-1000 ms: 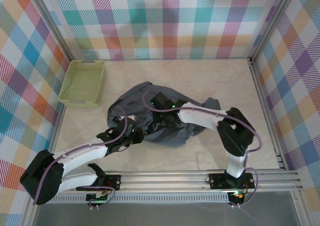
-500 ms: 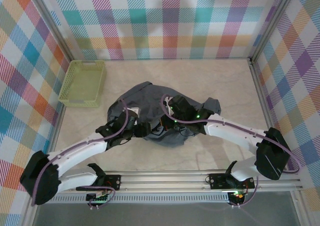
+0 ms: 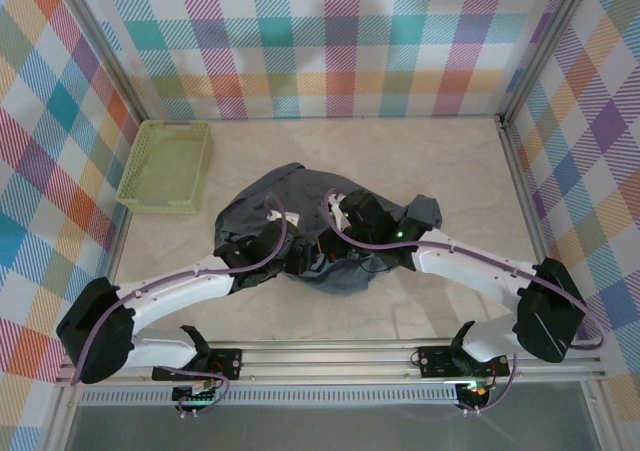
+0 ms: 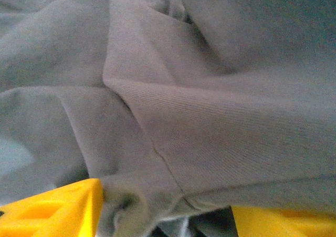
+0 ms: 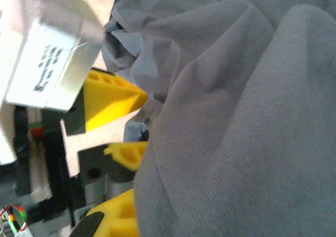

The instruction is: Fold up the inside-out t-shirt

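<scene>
Pale table [image 3: 450, 161] — crumpled grey t-shirt [image 3: 290, 186] mid — lime basket [image 3: 204, 166] far-left.

We see a robot lab's test booth: a pale table [image 3: 420, 161] walled in by bright checked panels [image 3: 340, 41] on metal posts [image 3: 100, 46], with a left arm [image 3: 175, 289] and a right arm [image 3: 470, 261] bolted to a metal rail [image 3: 330, 356] at its near edge.

White sticker [image 5: 48, 69], black print, on pale housing [image 5: 79, 58] in my right wrist view; letters too blurred to read.
</scene>
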